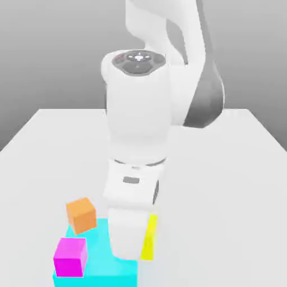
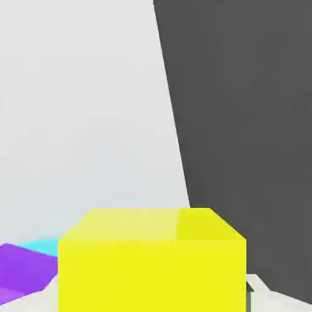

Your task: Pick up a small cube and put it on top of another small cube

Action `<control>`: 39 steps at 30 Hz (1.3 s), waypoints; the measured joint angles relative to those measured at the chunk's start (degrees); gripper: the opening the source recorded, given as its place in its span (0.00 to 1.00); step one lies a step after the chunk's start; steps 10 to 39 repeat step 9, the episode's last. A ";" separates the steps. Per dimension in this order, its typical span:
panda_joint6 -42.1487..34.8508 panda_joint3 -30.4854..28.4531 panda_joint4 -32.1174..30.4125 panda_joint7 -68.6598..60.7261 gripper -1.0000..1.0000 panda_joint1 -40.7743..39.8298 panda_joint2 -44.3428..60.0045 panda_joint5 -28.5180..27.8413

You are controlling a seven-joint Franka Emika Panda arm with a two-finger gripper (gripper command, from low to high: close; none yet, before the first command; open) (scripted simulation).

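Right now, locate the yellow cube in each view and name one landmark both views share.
Exterior view: the yellow cube shows as a narrow strip at the hand's right edge, low in the picture, just right of the cyan block.
Hand view: the yellow cube sits close up.
Shared landmark: the cyan block.

Near edge of the table (image 1: 45, 134) is crowded: cyan block (image 1: 101, 269) carries the magenta cube (image 1: 70, 257), with the orange cube (image 1: 82, 215) just behind it. The arm (image 1: 137, 140) comes down right beside them, blocking access from the exterior view's right. Yellow cube (image 1: 149, 238) sits tight against the claw (image 1: 126, 246). Far half and both side margins of the table are open.
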 joint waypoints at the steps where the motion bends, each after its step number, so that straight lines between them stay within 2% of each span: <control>1: -1.48 -1.02 0.70 -1.76 0.00 -2.12 -0.66 -0.24; 5: 2.88 -0.78 0.06 -5.35 0.00 -3.18 3.48 2.33; 6: 4.57 -0.50 -0.32 -6.03 1.00 -3.47 4.96 3.21; 39: 4.57 -0.50 -0.32 -6.03 1.00 -3.47 4.96 3.21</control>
